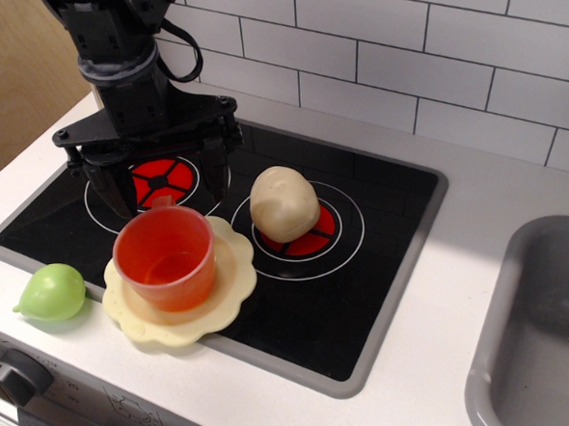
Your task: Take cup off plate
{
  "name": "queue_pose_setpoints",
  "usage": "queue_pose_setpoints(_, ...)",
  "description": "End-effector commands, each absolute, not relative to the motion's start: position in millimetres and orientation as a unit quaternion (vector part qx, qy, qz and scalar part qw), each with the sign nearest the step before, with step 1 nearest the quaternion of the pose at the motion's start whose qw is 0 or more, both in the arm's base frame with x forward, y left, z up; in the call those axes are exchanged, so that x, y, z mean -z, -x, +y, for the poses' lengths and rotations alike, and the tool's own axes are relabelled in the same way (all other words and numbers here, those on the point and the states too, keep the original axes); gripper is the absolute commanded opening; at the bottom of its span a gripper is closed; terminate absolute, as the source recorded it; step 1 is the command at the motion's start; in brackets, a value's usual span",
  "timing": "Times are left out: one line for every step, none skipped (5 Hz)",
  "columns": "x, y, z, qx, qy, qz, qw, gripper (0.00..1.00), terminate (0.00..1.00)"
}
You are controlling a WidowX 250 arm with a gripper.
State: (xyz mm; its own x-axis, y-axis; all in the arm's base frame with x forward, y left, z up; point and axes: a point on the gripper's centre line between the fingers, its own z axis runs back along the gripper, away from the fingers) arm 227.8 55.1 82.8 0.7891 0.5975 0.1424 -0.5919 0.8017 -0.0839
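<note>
Now | gripper [164, 179] spread wide behind cup [164, 257] | cup hides plate [222, 294] centre

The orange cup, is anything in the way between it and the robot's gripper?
Nothing visible is. The gripper hangs open just behind the cup, with only bare stovetop between them. The cup sits on the yellow plate. The beige lump and the green pear lie off to the sides.

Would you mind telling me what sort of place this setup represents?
Most likely a toy kitchen: a black stovetop with painted red burners, a grey sink on the right, and white tile wall behind.
</note>
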Motion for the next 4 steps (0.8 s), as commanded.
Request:
queue_pose_setpoints(-86.9,-232.8,59.4,-0.324,0.014,-0.072,0.943,1.0,0.0)
queue_pose_setpoints(-84.4,-233.6,60.9,-0.329,0.009,-0.067,0.942,1.0,0.0)
queue_pose_setpoints(-83.0,-235.4,63.1,-0.334,0.006,-0.063,0.94,1.0,0.0)
queue_pose_setpoints(-83.4,-238.3,64.8,-0.337,0.011,-0.061,0.94,0.0,0.0)
